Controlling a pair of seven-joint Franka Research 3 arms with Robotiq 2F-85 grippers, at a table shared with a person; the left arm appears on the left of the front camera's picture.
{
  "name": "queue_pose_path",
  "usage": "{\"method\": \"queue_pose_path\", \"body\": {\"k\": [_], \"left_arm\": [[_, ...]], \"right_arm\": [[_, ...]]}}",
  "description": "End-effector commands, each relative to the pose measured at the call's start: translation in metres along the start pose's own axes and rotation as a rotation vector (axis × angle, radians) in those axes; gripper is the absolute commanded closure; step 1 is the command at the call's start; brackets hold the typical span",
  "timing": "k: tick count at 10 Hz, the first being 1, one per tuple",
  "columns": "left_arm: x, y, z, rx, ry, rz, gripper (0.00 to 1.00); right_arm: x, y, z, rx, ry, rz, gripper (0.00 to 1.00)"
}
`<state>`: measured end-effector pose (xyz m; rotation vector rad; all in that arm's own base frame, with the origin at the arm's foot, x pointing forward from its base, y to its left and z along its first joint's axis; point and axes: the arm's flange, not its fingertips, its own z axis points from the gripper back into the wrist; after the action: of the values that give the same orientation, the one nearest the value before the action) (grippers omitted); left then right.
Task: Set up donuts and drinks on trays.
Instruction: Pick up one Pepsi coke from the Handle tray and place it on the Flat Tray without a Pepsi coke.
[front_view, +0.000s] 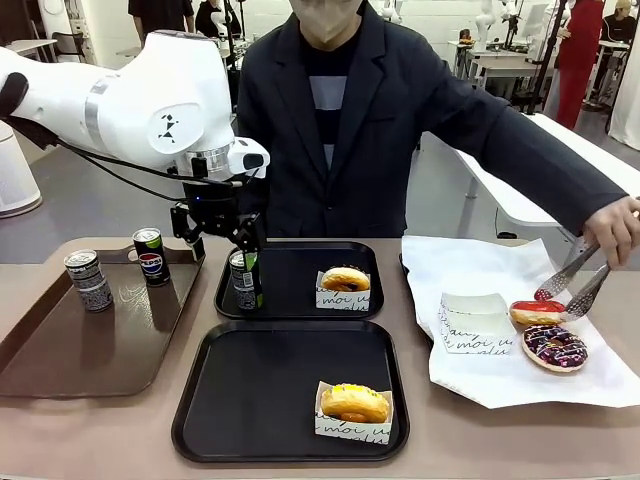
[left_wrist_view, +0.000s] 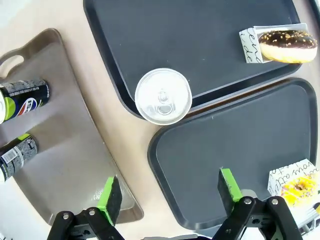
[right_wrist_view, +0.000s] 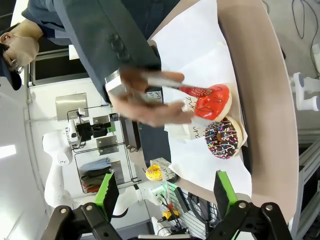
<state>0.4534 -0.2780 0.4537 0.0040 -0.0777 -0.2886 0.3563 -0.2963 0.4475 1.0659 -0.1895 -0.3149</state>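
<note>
Two black trays sit mid-table. The far tray (front_view: 295, 268) is the reference, and the near tray (front_view: 265, 385) lies just robot-side of it, rims almost touching.

On the far tray, one can (front_view: 245, 282) stands upright at the left, robot-side corner. One sleeved donut (front_view: 345, 283) sits toward the right side.

On the near tray, a yellow donut (front_view: 354, 404) in a script-printed sleeve sits at the right corner farthest from the far tray.

A brown tray (front_view: 110, 345) lies left of the far tray. It carries a blue-label can (front_view: 150, 256) and a grey can (front_view: 88, 280), both upright.

The left gripper (front_view: 222, 243) hangs over the far tray's can corner. Its fingers are spread wide with nothing between them, and in the wrist view the can's silver top lies beyond the pads, untouched.

The right gripper (right_wrist_view: 165, 190) is wide apart and empty, up off the table, right of the far tray.

White paper (front_view: 480, 262) lies right of the far tray. It holds a red donut (front_view: 533, 312), a sprinkle donut (front_view: 555, 348) and an empty sleeve (front_view: 470, 322). The person's hand (front_view: 618, 228) holds tongs (front_view: 572, 285) with their tips at the red donut.
</note>
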Motion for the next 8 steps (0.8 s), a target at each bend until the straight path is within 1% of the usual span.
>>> {"method": "queue_pose_path", "body": {"k": [1, 5, 6, 7, 8], "left_arm": [[0.009, 0.0, 0.001, -0.019, -0.016, -0.013, 0.0], [0.006, -0.001, 0.002, -0.006, -0.008, -0.001, 0.0], [0.003, 0.015, 0.027, -0.088, -0.024, -0.002, 0.0], [-0.008, 0.04, 0.053, -0.165, -0.061, 0.028, 0.0], [-0.029, 0.076, 0.077, -0.275, -0.111, 0.083, 0.0]], "right_arm": [[-0.002, 0.001, 0.0, 0.01, -0.002, 0.007, 0.0], [-0.002, 0.001, 0.0, 0.01, -0.002, 0.007, 0.0], [-0.002, 0.001, 0.0, 0.01, -0.002, 0.007, 0.0], [-0.002, 0.001, 0.0, 0.01, -0.002, 0.007, 0.0], [-0.002, 0.001, 0.0, 0.01, -0.002, 0.007, 0.0]]}}
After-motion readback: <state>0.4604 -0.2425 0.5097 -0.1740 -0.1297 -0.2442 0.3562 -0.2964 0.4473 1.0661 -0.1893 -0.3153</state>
